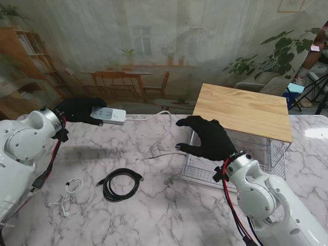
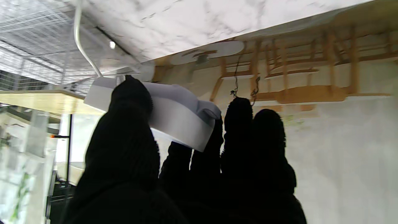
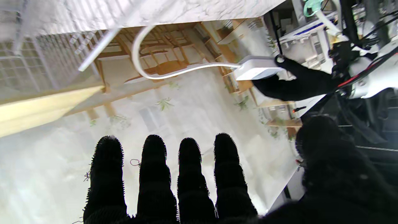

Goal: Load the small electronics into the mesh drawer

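Left hand (image 1: 77,109) grips our white power strip (image 1: 108,115) above the table's far edge | long axis points right toward the mesh drawer (image 1: 256,154) | right hand (image 1: 207,138), fingers spread and holding nothing, hovers at the drawer's left rim, nearer.

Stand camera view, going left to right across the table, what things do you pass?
White earphones → black coiled cable → right robot hand → wire mesh drawer. The power strip, held by the left robot hand, sits farther back.
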Motion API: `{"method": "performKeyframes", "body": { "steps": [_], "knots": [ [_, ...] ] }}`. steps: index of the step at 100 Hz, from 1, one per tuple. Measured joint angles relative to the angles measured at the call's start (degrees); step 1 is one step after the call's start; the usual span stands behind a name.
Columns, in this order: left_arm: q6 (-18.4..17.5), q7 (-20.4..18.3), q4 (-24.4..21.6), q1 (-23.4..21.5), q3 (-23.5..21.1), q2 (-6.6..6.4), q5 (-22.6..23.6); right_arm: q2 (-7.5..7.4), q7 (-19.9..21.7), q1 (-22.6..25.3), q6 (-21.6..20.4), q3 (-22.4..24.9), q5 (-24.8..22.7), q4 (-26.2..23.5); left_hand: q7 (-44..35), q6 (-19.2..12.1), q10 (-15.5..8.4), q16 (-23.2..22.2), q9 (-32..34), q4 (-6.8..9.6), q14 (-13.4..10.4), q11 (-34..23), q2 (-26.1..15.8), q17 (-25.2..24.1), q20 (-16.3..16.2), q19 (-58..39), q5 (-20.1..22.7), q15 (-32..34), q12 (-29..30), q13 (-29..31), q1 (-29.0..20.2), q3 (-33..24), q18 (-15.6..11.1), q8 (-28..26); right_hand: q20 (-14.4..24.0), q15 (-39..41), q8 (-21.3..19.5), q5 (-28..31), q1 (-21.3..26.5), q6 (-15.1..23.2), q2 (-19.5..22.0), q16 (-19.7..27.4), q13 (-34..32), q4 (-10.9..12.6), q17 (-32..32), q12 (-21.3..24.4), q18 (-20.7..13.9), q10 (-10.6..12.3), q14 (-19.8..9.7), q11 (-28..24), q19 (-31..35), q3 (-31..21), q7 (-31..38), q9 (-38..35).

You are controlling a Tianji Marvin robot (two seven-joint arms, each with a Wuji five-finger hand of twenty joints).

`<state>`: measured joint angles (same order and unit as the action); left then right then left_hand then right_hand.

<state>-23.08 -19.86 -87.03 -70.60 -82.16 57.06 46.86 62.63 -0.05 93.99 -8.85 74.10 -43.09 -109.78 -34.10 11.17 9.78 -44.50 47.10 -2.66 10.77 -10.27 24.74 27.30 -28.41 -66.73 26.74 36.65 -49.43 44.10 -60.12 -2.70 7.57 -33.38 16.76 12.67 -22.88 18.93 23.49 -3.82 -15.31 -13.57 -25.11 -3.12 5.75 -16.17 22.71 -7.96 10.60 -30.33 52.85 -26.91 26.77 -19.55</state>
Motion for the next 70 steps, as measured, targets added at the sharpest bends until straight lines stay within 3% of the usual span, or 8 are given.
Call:
{"method": "performKeyframes", "body": {
  "steps": [29,52,70],
  "knots": [
    [3.63,-3.32,-3.25,5.48,10.99,-0.11,-5.38,-0.73,3.55,-9.44,5.44,-6.96,-3.44,-0.59,-0.04,0.0,0.03,-0.23,0.07,0.0,0.0,0.02,0.01,0.54,0.0,-0.68,0.0,0.65,-0.76,0.4,0.0,0.01,0.03,-0.05,0.91,-3.02,4.44,-2.8,-9.86,-4.84,-0.18,1.18,2.53,0.0,-2.17,1.12,-1.12,-1.24,0.02,2.76,-4.02,0.79,-10.75,3.26],
    [6.57,-3.73,-3.37,8.21,17.23,0.83,-8.35,-0.87,7.96,-14.07,14.27,-11.2,-5.19,-1.21,-0.06,0.0,0.07,-0.8,0.12,0.0,0.0,0.02,0.01,0.85,0.0,-1.26,0.01,0.8,-1.49,0.97,0.0,0.01,0.15,-0.05,1.47,-4.52,6.38,-3.94,-17.22,-9.17,-5.15,2.15,2.38,-2.04,-3.33,1.66,-1.33,-4.08,0.06,4.05,-7.46,-5.15,-20.05,3.28],
    [6.07,-3.7,-3.8,8.7,18.74,1.36,-8.93,-1.64,21.38,-18.21,19.1,-12.5,-7.59,-1.2,-0.39,0.0,0.33,-1.0,0.76,-0.01,0.0,0.02,0.07,1.25,-0.01,-1.95,0.05,1.28,-1.54,1.53,0.0,0.04,0.35,-0.07,1.47,-5.89,6.39,-4.67,-22.31,-9.29,-6.01,2.81,4.67,-3.99,-4.95,3.12,-1.34,-4.9,0.3,7.24,-11.67,-8.66,-24.06,4.11]
  ]
}}
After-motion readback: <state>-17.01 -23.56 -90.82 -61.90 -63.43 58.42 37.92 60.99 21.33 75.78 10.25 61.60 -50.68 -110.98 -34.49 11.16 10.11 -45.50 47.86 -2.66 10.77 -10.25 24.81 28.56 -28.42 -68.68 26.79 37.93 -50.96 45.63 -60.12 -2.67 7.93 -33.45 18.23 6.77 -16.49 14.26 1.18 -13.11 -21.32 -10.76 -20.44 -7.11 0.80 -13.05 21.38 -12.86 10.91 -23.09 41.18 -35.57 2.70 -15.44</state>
